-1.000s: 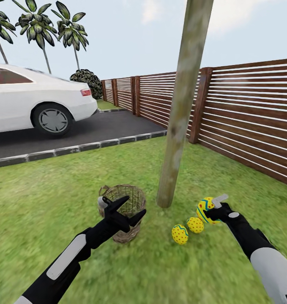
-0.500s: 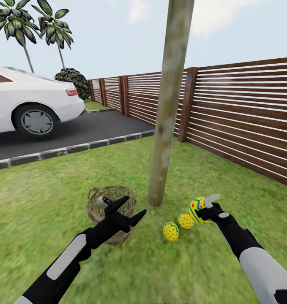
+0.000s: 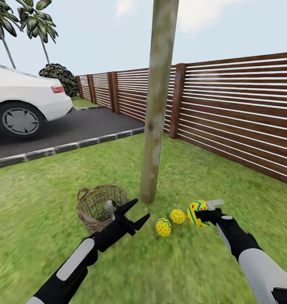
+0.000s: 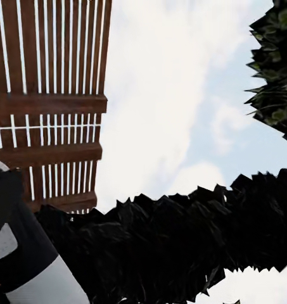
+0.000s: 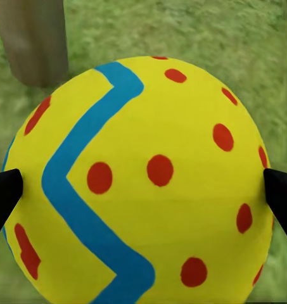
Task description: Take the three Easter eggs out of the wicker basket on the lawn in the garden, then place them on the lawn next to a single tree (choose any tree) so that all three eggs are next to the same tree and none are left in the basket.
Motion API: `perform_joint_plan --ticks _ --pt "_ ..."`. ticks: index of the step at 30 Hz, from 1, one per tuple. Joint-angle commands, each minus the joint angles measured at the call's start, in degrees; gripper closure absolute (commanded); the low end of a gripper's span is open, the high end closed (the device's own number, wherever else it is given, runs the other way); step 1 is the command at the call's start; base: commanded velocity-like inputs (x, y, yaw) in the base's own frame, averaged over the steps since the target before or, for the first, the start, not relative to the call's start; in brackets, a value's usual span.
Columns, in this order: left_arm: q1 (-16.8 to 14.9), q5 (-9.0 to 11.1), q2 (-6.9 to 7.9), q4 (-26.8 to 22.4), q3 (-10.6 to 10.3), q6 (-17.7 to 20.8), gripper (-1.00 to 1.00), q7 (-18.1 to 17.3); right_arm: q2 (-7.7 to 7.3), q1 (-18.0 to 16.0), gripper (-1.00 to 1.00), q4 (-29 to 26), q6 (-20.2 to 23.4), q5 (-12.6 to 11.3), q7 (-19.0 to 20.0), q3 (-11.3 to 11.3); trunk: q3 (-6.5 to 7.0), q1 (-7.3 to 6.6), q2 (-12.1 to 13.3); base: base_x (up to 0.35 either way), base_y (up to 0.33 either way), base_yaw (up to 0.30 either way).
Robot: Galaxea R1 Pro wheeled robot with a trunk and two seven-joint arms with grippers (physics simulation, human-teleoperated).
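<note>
Yellow eggs: two (image 3: 163, 227) (image 3: 177, 216) on the lawn (image 3: 42, 190) by the tree (image 3: 154, 139); third egg (image 3: 196, 213) clenched in my R gripper (image 3: 205, 213), well above the lawn. Wicker basket (image 3: 97, 204) looks empty. L gripper (image 3: 132, 213) spread, idle. Left: drop no. 3.

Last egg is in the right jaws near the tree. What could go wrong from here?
1. The held egg hangs well above the lawn; released too high, it may roll away from the tree.
2. It is held higher than the two placed eggs, so lowering it could knock them.
3. The open left gripper hovers by the basket and could tip it.
</note>
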Motion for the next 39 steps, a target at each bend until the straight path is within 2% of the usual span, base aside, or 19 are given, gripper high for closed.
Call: perform_joint_plan --ticks 1,5,19,33,39 --pt "-0.05 0.42 0.05 0.74 -0.11 0.27 -1.0 -0.03 0.01 -0.01 1.0 -0.29 0.29 0.61 0.45 -0.57 -0.13 -0.01 -0.02 0.0 0.0 -0.161" --pt "-0.05 0.32 0.06 0.7 -0.24 0.26 -1.0 -0.03 0.06 -0.03 1.0 -0.43 0.28 0.7 0.45 -1.49 -0.46 -0.01 -0.02 0.101 -0.045 -0.161" --pt "-0.05 0.21 -0.03 0.5 -0.5 0.25 -1.0 0.06 0.08 0.01 1.0 -0.09 -0.19 0.76 0.58 -1.56 -1.51 -0.01 -0.02 0.288 -0.167 -0.149" --pt "-0.05 0.04 -0.97 0.42 -0.59 0.25 -1.0 0.08 0.05 0.01 1.0 0.46 -0.42 0.62 0.51 -1.5 -1.54 -0.01 -0.02 0.29 -0.186 0.001" --pt "-0.05 0.04 -1.33 0.42 -0.63 0.25 -1.0 0.14 0.08 0.01 1.0 0.61 -0.41 0.64 0.36 -1.47 -1.58 -0.01 -0.02 0.245 -0.253 0.232"
